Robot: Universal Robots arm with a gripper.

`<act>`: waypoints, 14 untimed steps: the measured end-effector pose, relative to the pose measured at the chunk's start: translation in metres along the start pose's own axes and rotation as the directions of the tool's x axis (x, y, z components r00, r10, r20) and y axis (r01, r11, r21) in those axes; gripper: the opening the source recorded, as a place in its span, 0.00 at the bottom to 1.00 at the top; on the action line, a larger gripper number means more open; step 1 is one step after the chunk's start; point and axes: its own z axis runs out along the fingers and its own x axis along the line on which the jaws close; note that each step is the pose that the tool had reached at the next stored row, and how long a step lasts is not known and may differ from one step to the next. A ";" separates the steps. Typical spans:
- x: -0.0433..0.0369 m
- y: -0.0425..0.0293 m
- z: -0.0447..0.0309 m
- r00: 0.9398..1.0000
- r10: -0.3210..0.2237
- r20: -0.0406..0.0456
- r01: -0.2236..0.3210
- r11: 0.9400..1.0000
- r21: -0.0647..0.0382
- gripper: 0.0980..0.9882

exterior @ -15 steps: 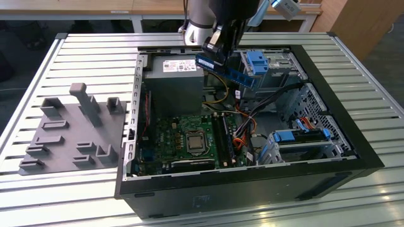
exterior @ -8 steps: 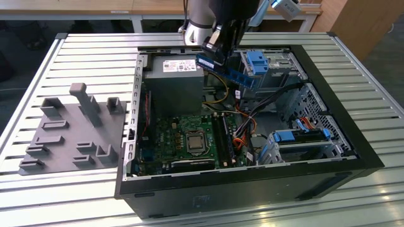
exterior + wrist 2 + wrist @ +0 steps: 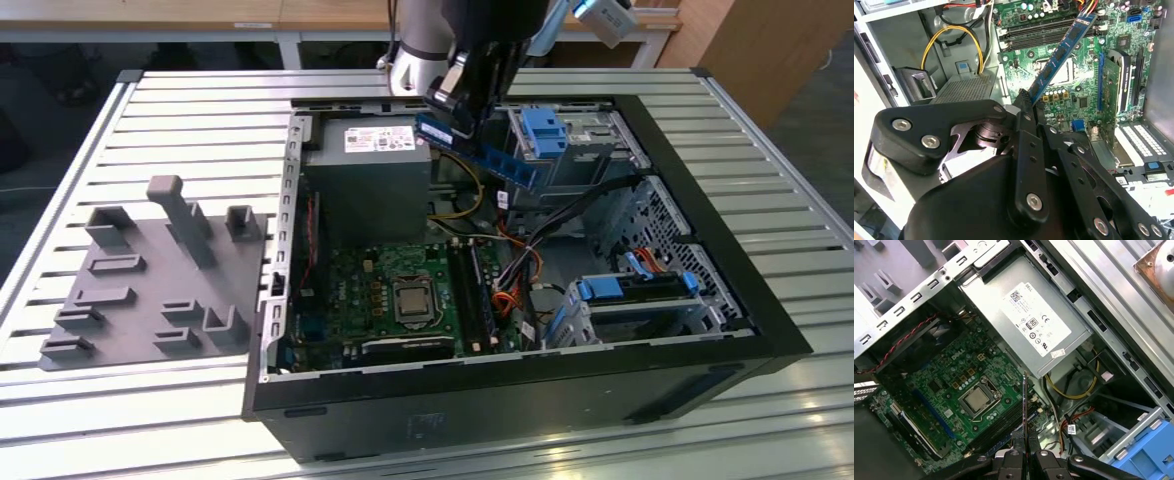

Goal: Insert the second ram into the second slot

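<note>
**Second ram [image 3: 491,158] held aloft over open PC case [image 3: 747,320]**

Gripper [image 3: 458,104] jaws are clamped near the middle of the second ram. The rest of the blue stick juts out free, tilted down toward the exterior view's right. It hangs in the air above the far half of the case, approx. over the gap between the grey power supply [image 3: 367,165] and a blue drive bracket [image 3: 541,130], touching neither.

In the second wrist view the second ram [image 3: 1059,55] runs diagonally from the gripper [image 3: 1024,102], w/ dark chips along its face, over the green motherboard [image 3: 1054,75]. In the first wrist view it shows edge-on as a thin line [image 3: 1025,410] rising from the gripper [image 3: 1024,454], w/ the CPU socket [image 3: 979,400] below and to one side.

The RAM slots [image 3: 478,295] lie on the motherboard beside the CPU socket, toward the case's near edge and well apart from the stick. The second ram is not seated. Can't tell whether any slot is already filled.

Yellow cables [image 3: 954,35] loop by the power supply. A second blue bracket [image 3: 641,285] sits at the case's near corner on the exterior view's right.

The case lies on its side, open face up, on a slatted metal bench [image 3: 174,110]. A grey fixture tray [image 3: 147,290] rests just beside it, toward the bench edge on the exterior view's left.
</note>
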 end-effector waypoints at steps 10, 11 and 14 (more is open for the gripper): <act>0.0002 -0.0002 0.0000 0.999 0.033 0.001 -0.033 0.999 0.000 0.05; 0.0002 -0.0002 0.0000 0.999 0.036 0.001 -0.036 0.999 0.001 0.05; 0.0003 -0.0002 0.0000 0.999 0.045 0.002 -0.045 0.999 0.001 0.05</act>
